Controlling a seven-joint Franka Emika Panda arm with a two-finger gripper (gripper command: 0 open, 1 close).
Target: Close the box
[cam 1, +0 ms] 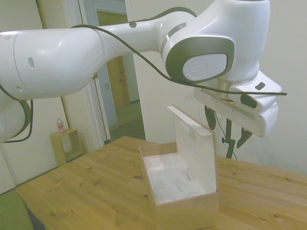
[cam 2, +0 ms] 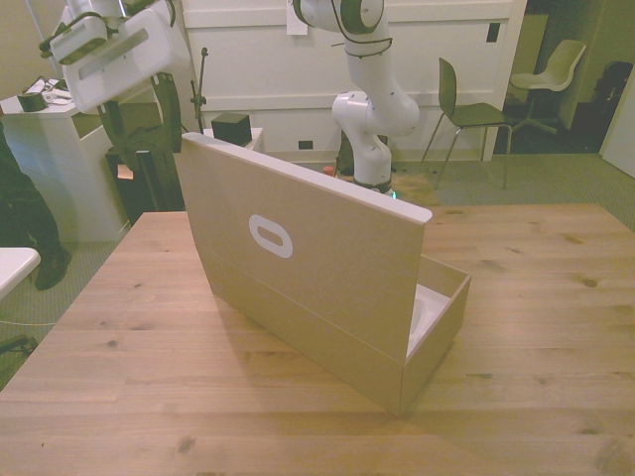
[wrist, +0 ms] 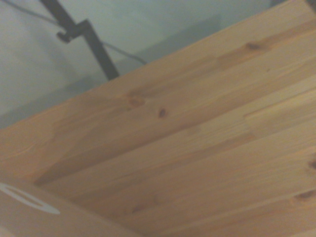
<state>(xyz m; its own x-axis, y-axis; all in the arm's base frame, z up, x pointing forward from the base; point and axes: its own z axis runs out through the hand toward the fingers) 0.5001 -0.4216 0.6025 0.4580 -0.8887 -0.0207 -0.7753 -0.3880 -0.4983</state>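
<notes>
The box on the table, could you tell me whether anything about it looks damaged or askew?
Nothing stands out: the box sits flat on the table, its lid upright and undamaged, white lining clean.

The box (cam 2: 317,268) is matt pale tan cardboard outside, with smooth white inner faces and lining. The counter (cam 2: 536,297) is knotty, grained wood with a soft sheen. The arm (cam 1: 96,52) has glossy white plastic shells with grey trim.
</notes>
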